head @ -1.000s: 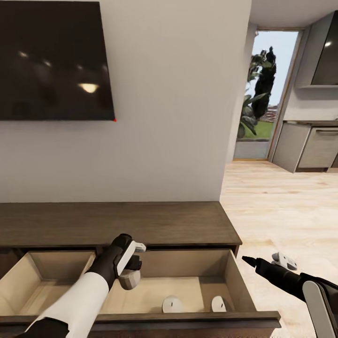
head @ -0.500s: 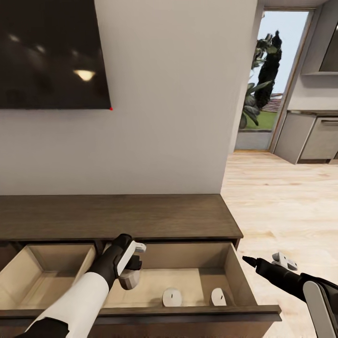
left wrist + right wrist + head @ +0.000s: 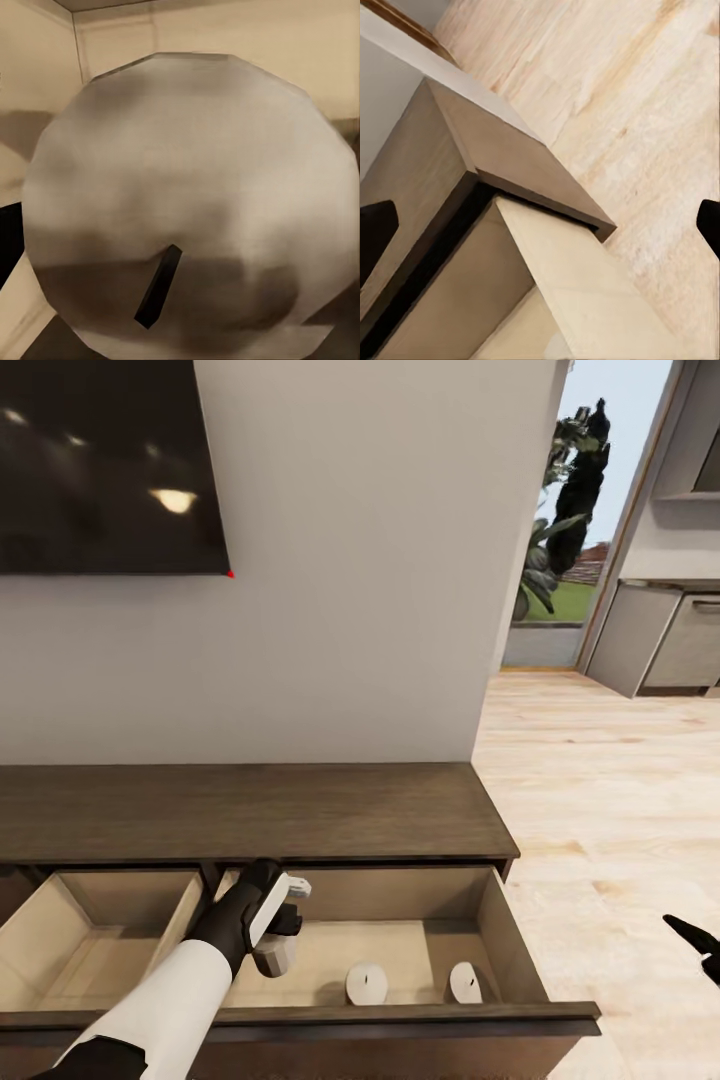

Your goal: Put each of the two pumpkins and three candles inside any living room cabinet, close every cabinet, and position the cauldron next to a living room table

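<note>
since a second ago my right arm has pulled back: its gripper used to reach across the floor beside the open drawer, and now just a dark fingertip (image 3: 690, 937) pokes in at the head view's right edge, so i cannot tell whether that gripper is apart or together. my head camera has also shifted, so the tv (image 3: 105, 460) and the doorway sit higher in the picture than they did; the furniture itself has not moved.

my left gripper (image 3: 277, 930) hangs over the right-hand open drawer (image 3: 505, 935) of the cabinet (image 3: 250, 810), at the same spot as before, clamped on a candle (image 3: 276, 955). in the left wrist view that candle (image 3: 191, 202) is a pale grey disc with a short dark wick, pale drawer wood behind it.

two more candles stand upright on the drawer floor near its front: one (image 3: 367, 983) just beside my held one, another (image 3: 464, 982) closer to the drawer's right wall, the two apart from each other. the left-hand drawer (image 3: 180, 905) is open too (pale wood inside).

the right wrist view looks at the cabinet's end corner (image 3: 502, 161), the drawer's side wall (image 3: 577, 285) and the plank floor (image 3: 630, 90).

no writing or brand is readable anywhere.
</note>
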